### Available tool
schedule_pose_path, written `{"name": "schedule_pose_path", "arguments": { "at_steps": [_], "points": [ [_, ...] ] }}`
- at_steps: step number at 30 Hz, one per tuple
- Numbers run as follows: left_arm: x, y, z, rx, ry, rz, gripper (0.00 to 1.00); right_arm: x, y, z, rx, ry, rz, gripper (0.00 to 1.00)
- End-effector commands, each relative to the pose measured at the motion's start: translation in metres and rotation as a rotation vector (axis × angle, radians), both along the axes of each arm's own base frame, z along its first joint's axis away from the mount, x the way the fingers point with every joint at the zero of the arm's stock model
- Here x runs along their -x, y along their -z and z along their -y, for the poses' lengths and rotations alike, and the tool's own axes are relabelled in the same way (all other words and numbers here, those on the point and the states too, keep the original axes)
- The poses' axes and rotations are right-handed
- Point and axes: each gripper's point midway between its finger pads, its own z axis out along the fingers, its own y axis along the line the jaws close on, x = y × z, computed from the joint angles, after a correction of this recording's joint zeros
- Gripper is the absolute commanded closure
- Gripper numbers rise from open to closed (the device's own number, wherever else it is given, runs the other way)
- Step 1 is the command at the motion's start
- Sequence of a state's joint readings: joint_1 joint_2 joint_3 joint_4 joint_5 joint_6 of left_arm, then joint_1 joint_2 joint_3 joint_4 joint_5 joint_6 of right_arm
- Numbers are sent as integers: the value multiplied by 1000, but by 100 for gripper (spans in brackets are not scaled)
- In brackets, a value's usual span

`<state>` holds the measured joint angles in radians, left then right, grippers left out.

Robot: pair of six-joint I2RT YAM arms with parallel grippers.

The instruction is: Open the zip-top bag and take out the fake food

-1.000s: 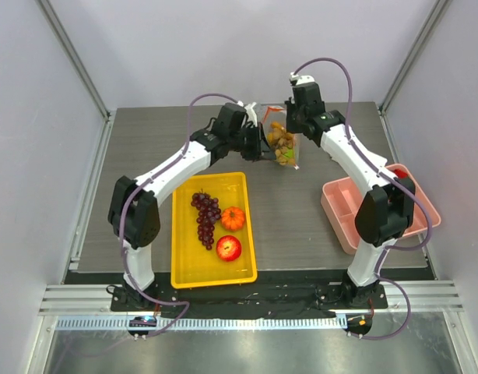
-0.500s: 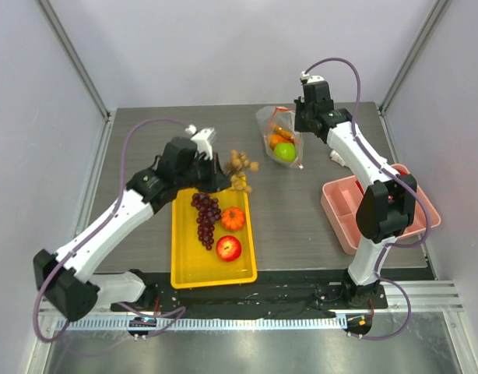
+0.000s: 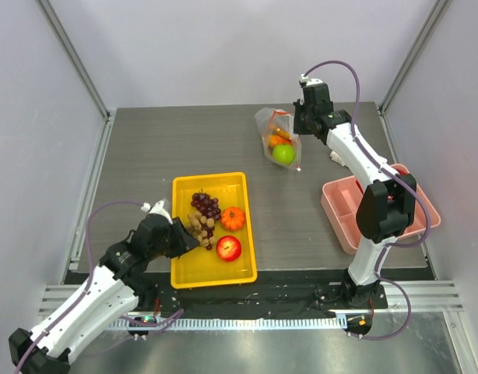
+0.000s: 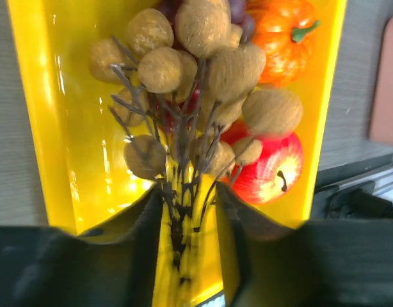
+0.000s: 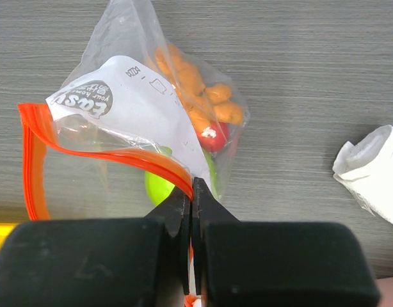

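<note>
The zip-top bag [image 3: 276, 134] hangs open at the back of the table, its orange-red strip pinched in my shut right gripper [image 3: 299, 125]. In the right wrist view the bag [image 5: 132, 96] holds a green apple [image 5: 159, 188], orange pieces [image 5: 196, 89] and a red piece [image 5: 214, 135], with the gripper [image 5: 191, 185] shut on the strip. My left gripper [image 3: 179, 236] is over the left side of the yellow tray [image 3: 184, 269], opening to let go of the stems of the tan cluster [image 4: 196, 77]. The tray holds purple grapes [image 3: 206, 206], an orange pumpkin [image 3: 233, 218] and a red apple [image 3: 228, 248].
A pink tray [image 3: 332, 204] stands at the right edge of the table. A white roll of cloth [image 5: 372, 169] lies just right of the bag, and it also shows in the top view [image 3: 336, 158].
My left arm has pulled the tan cluster out of the bag and swung it down and left over the yellow tray. The bag stays held by my right gripper.
</note>
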<state>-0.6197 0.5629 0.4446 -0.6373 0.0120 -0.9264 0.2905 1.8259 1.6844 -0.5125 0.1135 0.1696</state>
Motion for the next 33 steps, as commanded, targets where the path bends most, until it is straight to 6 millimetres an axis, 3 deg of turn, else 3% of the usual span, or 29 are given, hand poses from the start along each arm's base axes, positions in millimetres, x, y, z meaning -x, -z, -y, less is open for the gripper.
{"name": "schedule_pose_path", "arguments": {
  "at_steps": [1, 2, 6, 8, 9, 14, 15, 16, 17, 18, 19, 21, 22, 24, 25, 26, 27, 28, 29, 30, 31, 33],
  "points": [
    [-2, -3, 9, 109, -68, -24, 29, -1, -33, -5, -56, -11, 85, 99],
    [-2, -10, 10, 113, -55, -14, 3, -1, -33, -6, -58, -11, 85, 98],
    [-9, -35, 17, 101, 10, 48, 0, 1, -35, -11, -70, -28, 86, 99],
    [-15, -45, 24, 102, 33, 59, 7, 3, -38, -15, -76, -39, 87, 99],
    [-21, -66, 32, 137, 60, 105, 11, 5, -40, -19, -76, -49, 88, 99],
    [-53, -133, 66, 201, 184, 295, 38, 12, -50, -31, -85, -79, 96, 98],
    [-67, -146, 78, 215, 200, 313, 39, 13, -53, -32, -91, -82, 101, 99],
    [-74, -172, 96, 285, 254, 388, 44, 15, -55, -36, -107, -84, 100, 99],
    [-84, -181, 107, 307, 276, 405, 45, 16, -58, -38, -121, -90, 102, 99],
    [-99, -173, 122, 304, 295, 376, 48, 18, -60, -40, -133, -91, 100, 99],
    [-112, -204, 138, 354, 328, 441, 54, 19, -61, -42, -156, -85, 95, 99],
    [-131, -217, 160, 394, 372, 476, 63, 23, -64, -50, -203, -106, 83, 99],
    [-155, -224, 182, 422, 390, 508, 65, 24, -65, -54, -232, -100, 73, 99],
    [-172, -228, 205, 455, 453, 530, 66, 26, -70, -60, -269, -123, 70, 99],
    [-189, -205, 218, 439, 461, 492, 67, 28, -71, -64, -281, -131, 66, 99],
    [-201, -225, 229, 453, 480, 538, 67, 28, -73, -65, -290, -137, 66, 99],
    [-211, -222, 235, 435, 494, 556, 68, 29, -76, -66, -297, -139, 69, 99],
    [-226, -201, 243, 409, 489, 528, 70, 29, -78, -65, -297, -138, 71, 99],
    [-237, -209, 245, 397, 469, 546, 71, 30, -79, -66, -297, -139, 74, 99],
    [-252, -204, 243, 372, 424, 548, 78, 29, -80, -66, -295, -141, 75, 99],
    [-265, -181, 245, 351, 401, 502, 81, 29, -80, -65, -293, -138, 74, 99],
    [-284, -168, 243, 313, 347, 439, 81, 28, -80, -67, -293, -145, 72, 99]
  ]
}}
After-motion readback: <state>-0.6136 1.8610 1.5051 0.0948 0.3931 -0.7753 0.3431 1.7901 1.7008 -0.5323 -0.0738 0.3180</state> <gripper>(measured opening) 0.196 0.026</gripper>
